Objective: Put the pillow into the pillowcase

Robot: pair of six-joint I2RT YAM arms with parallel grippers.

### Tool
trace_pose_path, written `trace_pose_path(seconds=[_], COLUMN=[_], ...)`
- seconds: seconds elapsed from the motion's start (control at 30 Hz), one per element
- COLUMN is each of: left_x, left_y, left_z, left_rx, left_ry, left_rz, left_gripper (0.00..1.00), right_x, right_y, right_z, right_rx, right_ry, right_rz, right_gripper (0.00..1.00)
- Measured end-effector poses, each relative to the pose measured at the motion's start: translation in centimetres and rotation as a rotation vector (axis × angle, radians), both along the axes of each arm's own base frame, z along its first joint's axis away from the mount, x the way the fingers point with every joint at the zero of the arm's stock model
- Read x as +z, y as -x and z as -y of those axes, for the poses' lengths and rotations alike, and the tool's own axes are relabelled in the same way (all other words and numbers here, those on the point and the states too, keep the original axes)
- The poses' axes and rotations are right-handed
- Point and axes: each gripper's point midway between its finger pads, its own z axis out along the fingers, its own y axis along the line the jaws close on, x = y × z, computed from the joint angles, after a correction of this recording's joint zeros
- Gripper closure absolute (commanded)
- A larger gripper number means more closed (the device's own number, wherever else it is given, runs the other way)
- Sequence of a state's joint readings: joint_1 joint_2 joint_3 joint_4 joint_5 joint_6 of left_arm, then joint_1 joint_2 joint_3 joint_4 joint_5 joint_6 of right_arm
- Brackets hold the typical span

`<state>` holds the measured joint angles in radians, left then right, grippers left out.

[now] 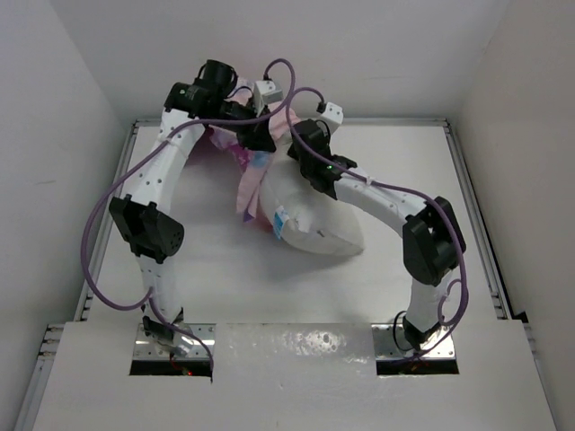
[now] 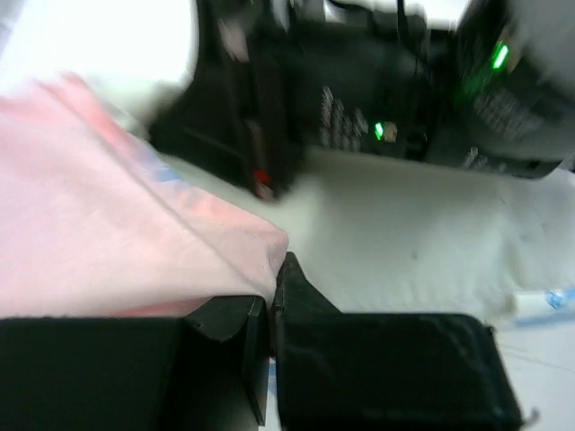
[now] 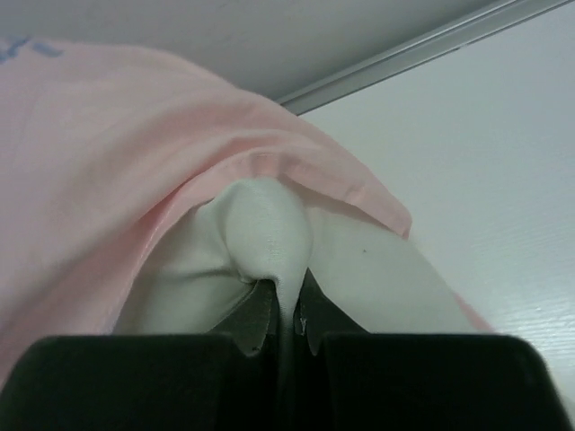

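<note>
Lying diagonally from the tabletop's far edge, pillow had its far end hidden under pillowcase; left gripper pinched pillowcase, right gripper pinched pillow corner.

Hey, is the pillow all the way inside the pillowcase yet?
No, the top view shows most of the pillow lying bare, with the pillowcase bunched only around its far end.

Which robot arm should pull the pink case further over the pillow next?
Probably the left. The left hand is shut on the pink pillowcase edge, so it can tug the case along. The right hand pinches a white pillow corner under the hem, holding it steady.
</note>
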<state>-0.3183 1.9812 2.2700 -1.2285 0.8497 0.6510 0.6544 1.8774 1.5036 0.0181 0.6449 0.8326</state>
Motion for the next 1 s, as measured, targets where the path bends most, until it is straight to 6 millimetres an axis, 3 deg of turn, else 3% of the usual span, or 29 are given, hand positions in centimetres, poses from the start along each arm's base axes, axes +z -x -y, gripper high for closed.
trace_pose_path(seconds=[0.1,0.3,0.57,0.63,0.67,0.7,0.77,0.8,0.87,0.93,0.97,1.0], left_x=[2.5,5.9,4.7,3.7,3.1,2.5,1.5,1.2,1.3,2.3,2.8,3.6], left_y=[-0.5,1.8,6.0,6.7,7.0,7.2,7.6,7.8,8.1,8.4,8.3,8.1], left_z=[-0.2,-0.2,0.0,-0.2,-0.4,-0.5,-0.6,-0.8,-1.1,-1.6,-1.8,-2.1], left_rx=[0.014,-0.051,-0.181,-0.187,-0.186,-0.185,-0.184,-0.185,-0.183,-0.172,-0.16,-0.137], left_ry=[0.027,0.082,0.14,0.13,0.121,0.109,0.089,0.077,0.054,0.034,0.028,0.018], left_rz=[0.068,0.156,0.075,0.047,0.029,0.014,-0.011,-0.011,0.009,0.071,0.097,0.135], left_gripper=[1.0,1.0,0.98,0.84,0.67,0.57,0.31,0.26,0.2,0.21,0.22,0.25], right_x=[0.4,1.9,4.6,5.1,5.2,5.1,4.2,3.2,0.5,-3.4,-4.9,-6.3], right_y=[0.9,1.1,0.9,0.8,0.8,0.8,1.3,1.9,3.5,5.7,6.7,7.8], right_z=[-1.5,-3.5,-2.7,-2.8,-3.0,-3.3,-4.2,-4.6,-5.4,-6.1,-6.3,-6.6], right_rx=[0.048,0.08,0.027,0.042,0.064,0.098,0.179,0.217,0.312,0.405,0.442,0.481], right_ry=[-0.06,-0.174,-0.23,-0.212,-0.196,-0.182,-0.163,-0.154,-0.135,-0.109,-0.102,-0.097], right_rz=[0.004,0.04,0.12,0.139,0.143,0.143,0.139,0.126,0.081,-0.001,-0.036,-0.067], right_gripper=[1.0,1.0,1.0,1.0,1.0,1.0,1.0,1.0,1.0,1.0,0.97,0.81])
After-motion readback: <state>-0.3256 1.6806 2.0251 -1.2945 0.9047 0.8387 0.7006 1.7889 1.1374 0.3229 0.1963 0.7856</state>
